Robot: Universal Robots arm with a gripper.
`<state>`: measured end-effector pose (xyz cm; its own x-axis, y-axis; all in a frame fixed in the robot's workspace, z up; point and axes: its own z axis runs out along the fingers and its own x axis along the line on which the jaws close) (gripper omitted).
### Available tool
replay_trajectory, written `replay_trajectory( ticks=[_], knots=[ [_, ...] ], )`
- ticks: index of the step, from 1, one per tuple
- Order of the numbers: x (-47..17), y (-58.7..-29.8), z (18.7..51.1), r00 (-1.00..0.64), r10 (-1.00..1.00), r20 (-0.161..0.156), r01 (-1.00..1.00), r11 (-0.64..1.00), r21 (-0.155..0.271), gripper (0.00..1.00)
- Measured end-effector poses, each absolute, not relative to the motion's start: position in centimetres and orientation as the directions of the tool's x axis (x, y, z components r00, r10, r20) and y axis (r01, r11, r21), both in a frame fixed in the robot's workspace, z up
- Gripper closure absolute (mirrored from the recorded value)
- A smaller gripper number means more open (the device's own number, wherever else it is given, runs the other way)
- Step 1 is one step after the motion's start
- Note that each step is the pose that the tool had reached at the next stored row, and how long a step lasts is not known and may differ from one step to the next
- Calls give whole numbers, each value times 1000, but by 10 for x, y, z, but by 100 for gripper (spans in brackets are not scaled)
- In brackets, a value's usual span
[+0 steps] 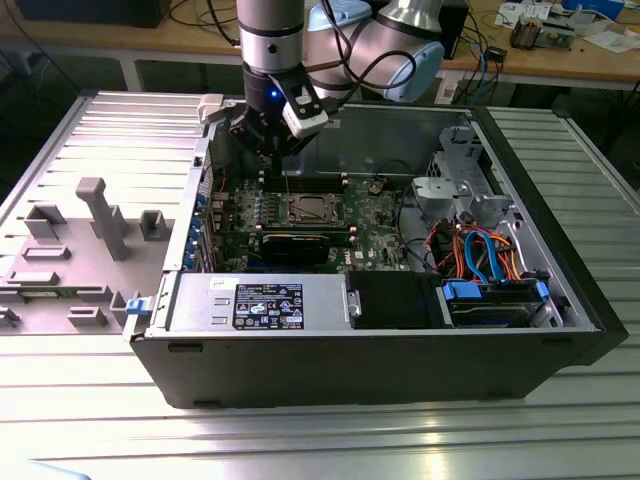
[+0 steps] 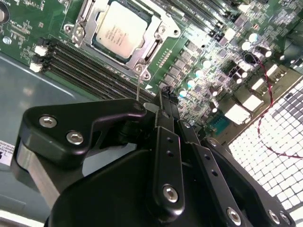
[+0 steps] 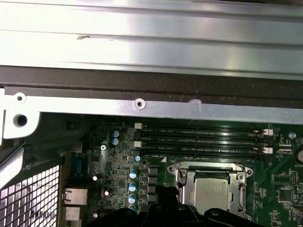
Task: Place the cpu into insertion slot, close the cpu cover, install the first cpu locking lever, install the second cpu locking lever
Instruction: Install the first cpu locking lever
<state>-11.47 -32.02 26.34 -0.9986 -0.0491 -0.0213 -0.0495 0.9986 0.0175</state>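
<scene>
- Silver-grey metal marks the cpu (image 2: 124, 29), a small flat square chip lying face up and flat in the insertion slot (image 2: 156, 45), the square socket set in the green circuit board (image 3: 118, 156); seated this way, its placement looks done.
- The cpu cover (image 3: 185, 176), a thin silvery metal frame plate with a large square window, lies down around the chip in both wrist views, so the chip face shows through the window.
- A thin wire lever (image 2: 138, 90) stands up from the corner of the frame toward the end effector; it is not latched.
- The black end effector (image 2: 163, 101) hangs just above the board beside the long dark memory slots (image 2: 90, 71), near that lever, its fingers drawn narrow together; they do not pinch the wire.
- In the exterior view the arm reaches down into the open black computer case (image 1: 400, 360), which rests on its side on the ribbed metal bench (image 1: 120, 120) so the board faces upward.
</scene>
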Motion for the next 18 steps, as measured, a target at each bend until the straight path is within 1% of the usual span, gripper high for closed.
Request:
replay_trajectory(
  ticks=[3, 11, 18],
  knots=[
    [-115, -313, 263, -998, -52, -21, -52, 998, 17, 89],
    [-95, -312, 262, -998, -52, -24, -52, 999, 16, 89],
    [-93, -312, 262, -998, -52, -24, -52, 999, 16, 89]
  ],
)
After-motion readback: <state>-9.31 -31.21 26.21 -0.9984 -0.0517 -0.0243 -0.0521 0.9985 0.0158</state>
